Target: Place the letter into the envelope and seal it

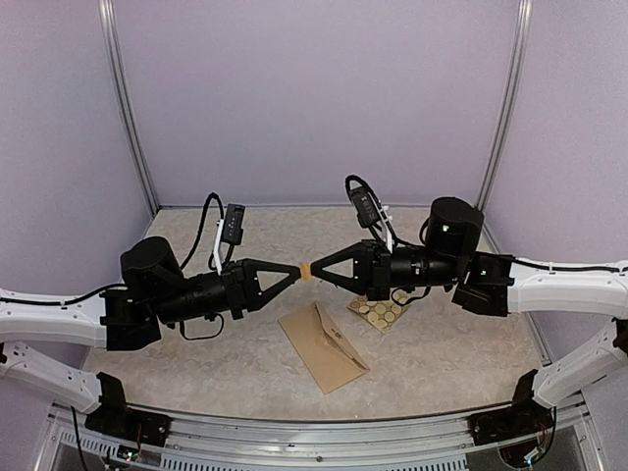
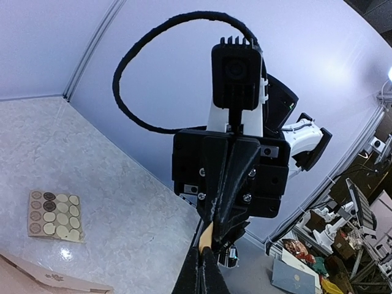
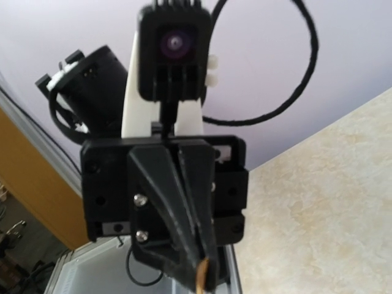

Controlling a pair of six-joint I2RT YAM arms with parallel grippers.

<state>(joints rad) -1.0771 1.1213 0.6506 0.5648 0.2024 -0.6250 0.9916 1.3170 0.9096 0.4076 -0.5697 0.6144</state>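
Top external: left pincer [image 1: 294, 272] and right pincer [image 1: 319, 270] both pinch one gold sticker [image 1: 305, 271] midair, envelope [image 1: 324, 345] by tabletop [image 1: 471, 343] near edge, letter unseen, likely inside; sealing left.

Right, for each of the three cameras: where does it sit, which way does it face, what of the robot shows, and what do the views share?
Top external: above and behind the bases, looking down on the table, both arms and the envelope.
Left wrist: on the left arm, facing the right jaws head-on; left jaws' tips at the bottom edge, sticker sheet at left.
Right wrist: on the right arm, facing the left jaws; right jaws hardly show.
Shared: all three show the gold sticker pinched where both jaws meet.
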